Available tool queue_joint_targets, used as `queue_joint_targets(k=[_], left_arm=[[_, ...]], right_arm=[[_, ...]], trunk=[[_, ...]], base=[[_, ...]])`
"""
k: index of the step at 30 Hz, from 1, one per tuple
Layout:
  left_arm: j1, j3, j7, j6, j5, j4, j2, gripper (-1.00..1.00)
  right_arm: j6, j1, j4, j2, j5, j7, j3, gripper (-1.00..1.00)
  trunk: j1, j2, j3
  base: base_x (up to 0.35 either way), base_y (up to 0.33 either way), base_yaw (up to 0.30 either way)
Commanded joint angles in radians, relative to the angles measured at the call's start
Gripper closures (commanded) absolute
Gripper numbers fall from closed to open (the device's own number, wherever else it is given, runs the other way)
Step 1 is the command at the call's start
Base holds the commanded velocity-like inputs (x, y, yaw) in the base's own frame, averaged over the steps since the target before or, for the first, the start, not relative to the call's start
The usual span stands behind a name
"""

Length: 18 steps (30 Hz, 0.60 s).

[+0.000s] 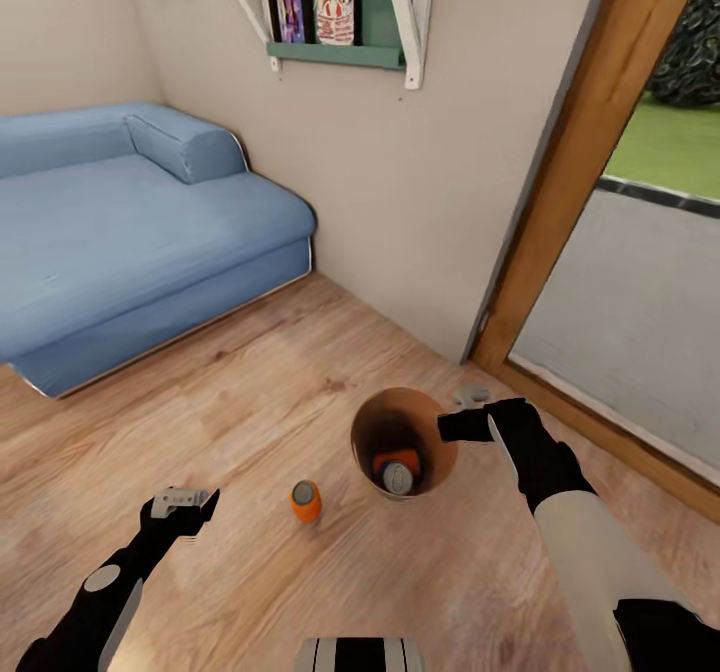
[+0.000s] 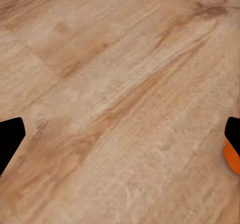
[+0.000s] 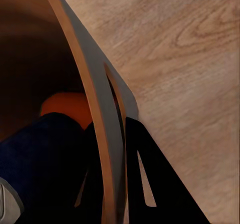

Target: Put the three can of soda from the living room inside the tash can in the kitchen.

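Inside tash can (image 1: 372, 422): apparently two cans; one outside (image 1: 306, 500).

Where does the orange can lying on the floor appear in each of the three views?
Head view: orange can on the wood floor, between left gripper and bin.
Left wrist view: orange sliver at the edge.
Right wrist view: not in it.
Shared landmark: the wood floor.

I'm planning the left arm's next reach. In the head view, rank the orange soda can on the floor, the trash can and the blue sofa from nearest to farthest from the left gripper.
From the left gripper:
1. Orange can, lying on the floor just to its right.
2. Trash can, beyond that can, held at its rim by the right gripper.
3. Blue sofa, far ahead against the wall.
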State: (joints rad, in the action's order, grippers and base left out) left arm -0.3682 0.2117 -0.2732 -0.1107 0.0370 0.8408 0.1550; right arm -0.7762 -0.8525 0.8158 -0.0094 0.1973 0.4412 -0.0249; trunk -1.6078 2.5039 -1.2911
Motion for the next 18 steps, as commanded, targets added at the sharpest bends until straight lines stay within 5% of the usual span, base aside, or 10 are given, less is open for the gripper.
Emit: queue_joint_targets(k=[1,4,9,10,14,18], left_arm=[[0.000,0.000,-0.001,0.002,0.000,0.000,0.000,-1.00],[-0.004,-0.002,-0.004,0.064,-0.005,0.009,-0.016,-1.00],[-0.075,-0.040,-0.023,0.326,-0.006,0.034,-0.125,-1.00],[-0.114,-0.100,-0.041,0.386,-0.005,0.031,-0.149,-1.00],[-0.144,-0.268,-0.047,0.411,-0.008,0.017,-0.170,-1.00],[-0.153,-0.347,-0.047,0.404,-0.014,-0.003,-0.176,-1.00]], right_arm=[[-0.004,0.000,0.000,0.000,-0.019,0.008,-0.001,1.00],[-0.004,0.000,0.000,0.001,-0.019,0.007,-0.001,1.00],[-0.005,0.003,0.000,0.010,-0.012,0.004,-0.002,1.00],[-0.005,0.004,0.000,0.011,-0.011,0.003,-0.005,1.00],[-0.007,0.004,0.000,0.011,-0.010,0.001,-0.011,1.00],[-0.036,0.003,0.001,0.008,-0.015,0.001,-0.018,1.00]], trunk=[[0.000,0.000,0.000],[0.000,0.000,0.000],[0.000,0.000,0.000],[0.000,0.000,0.000],[0.000,0.000,0.000],[0.000,0.000,0.000]], base=[[0.325,0.000,0.053],[0.325,0.000,0.026],[0.234,0.000,0.006],[0.067,0.000,0.001],[0.033,0.000,0.001],[0.008,0.000,0.000]])
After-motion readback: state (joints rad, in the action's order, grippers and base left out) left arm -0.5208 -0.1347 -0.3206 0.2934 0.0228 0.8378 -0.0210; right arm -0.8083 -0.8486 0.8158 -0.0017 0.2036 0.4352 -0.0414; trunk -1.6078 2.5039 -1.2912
